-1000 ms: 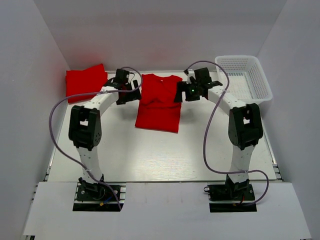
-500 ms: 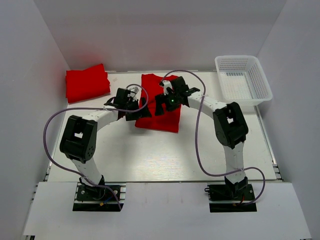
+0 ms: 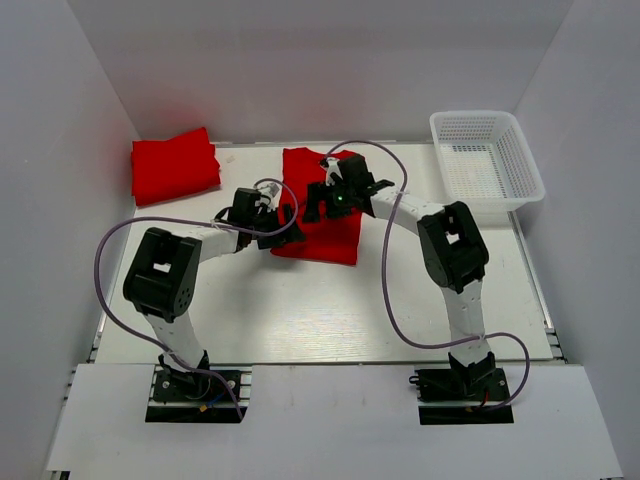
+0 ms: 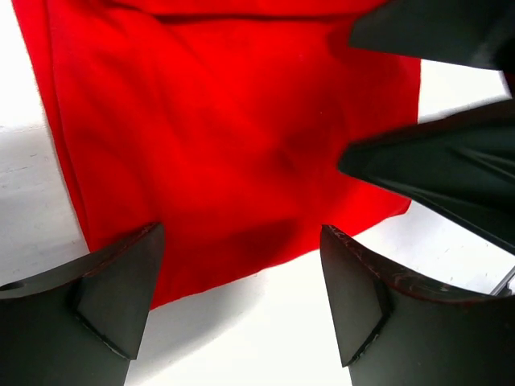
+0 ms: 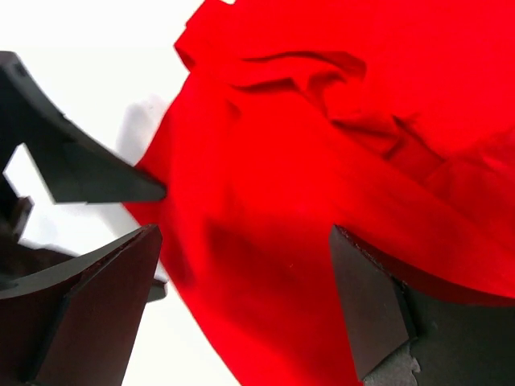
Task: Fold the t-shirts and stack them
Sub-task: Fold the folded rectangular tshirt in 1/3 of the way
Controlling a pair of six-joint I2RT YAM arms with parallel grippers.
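Note:
A red t-shirt (image 3: 335, 232) lies partly folded in the middle of the table, collar end toward the back wall. It fills the left wrist view (image 4: 233, 137) and the right wrist view (image 5: 322, 185). My left gripper (image 3: 285, 222) is open and low at the shirt's left edge, near its front hem. My right gripper (image 3: 315, 203) is open just above the shirt's left half, close to the left gripper. Neither holds fabric. A second red t-shirt (image 3: 174, 164) lies folded at the back left.
A white mesh basket (image 3: 487, 158) stands at the back right. White walls close in the table on three sides. The light purple cables of both arms loop over the table.
Both grippers have come in from the shirt's upper sides and lowered toward it. The shirt has not moved.

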